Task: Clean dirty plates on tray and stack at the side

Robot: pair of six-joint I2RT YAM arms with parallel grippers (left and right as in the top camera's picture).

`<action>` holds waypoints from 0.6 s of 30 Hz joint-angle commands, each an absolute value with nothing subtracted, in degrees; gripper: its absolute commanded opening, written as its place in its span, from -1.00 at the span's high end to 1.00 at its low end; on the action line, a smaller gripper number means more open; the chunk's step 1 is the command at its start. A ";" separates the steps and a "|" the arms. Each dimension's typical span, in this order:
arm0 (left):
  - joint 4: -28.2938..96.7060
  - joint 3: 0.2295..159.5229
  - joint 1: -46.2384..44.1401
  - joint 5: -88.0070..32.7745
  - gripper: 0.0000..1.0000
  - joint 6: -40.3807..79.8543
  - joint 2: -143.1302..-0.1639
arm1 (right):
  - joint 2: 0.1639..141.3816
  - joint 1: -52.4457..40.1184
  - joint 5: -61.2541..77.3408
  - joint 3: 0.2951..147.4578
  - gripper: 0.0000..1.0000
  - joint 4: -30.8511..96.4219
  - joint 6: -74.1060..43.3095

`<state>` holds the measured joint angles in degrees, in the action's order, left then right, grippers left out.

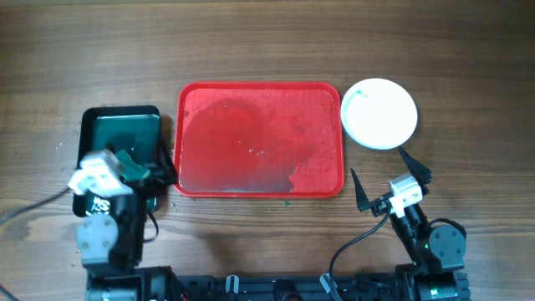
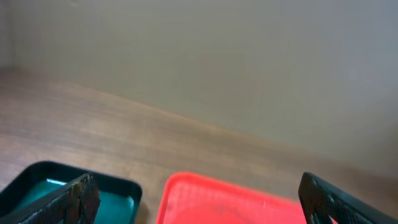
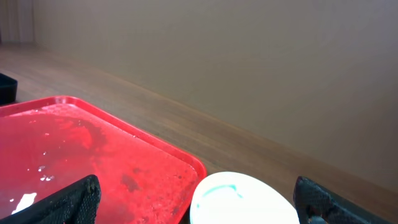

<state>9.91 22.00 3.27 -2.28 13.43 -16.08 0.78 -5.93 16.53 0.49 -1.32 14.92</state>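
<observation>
Plates [image 1: 380, 114] lie off the tray [image 1: 251, 142], on the desk [image 1: 251, 42] just beside its corner at about 2 o'clock. From above I see one white disc and cannot tell how many lie under it. A thin teal arc [image 1: 358, 94] shows near the top plate's rim at 10 o'clock. The tray holds no plate, only wet smears.

My right fingers [image 3: 74, 202] are spread wide with nothing between them, near the plates at their 6 o'clock. My left fingers [image 2: 78, 199] are spread wide too, with nothing showing between them, above the black tray [image 1: 100, 117] at the red tray's 8 o'clock.

I judge the plates light and stiff, breakable if dropped, and probably slick from wiping. They are shallow, so the only real hold is a pinch across the thin raised rim, best at the 6 o'clock edge nearest my right fingers. A careless nudge there could slide the top plate off whatever is below it.
</observation>
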 commanded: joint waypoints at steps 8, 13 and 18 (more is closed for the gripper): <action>7.92 4.49 2.31 -6.57 -1.00 -0.25 -0.73 | 0.27 -5.65 17.61 0.32 -0.99 -1.48 15.44; 7.88 2.15 1.96 -6.57 -1.00 -0.21 -0.16 | 0.27 -5.65 17.61 0.32 -1.00 -1.48 15.42; 7.81 2.15 1.50 -6.59 -1.00 -0.21 -0.16 | 0.27 -5.65 17.61 0.32 -1.00 -1.48 15.42</action>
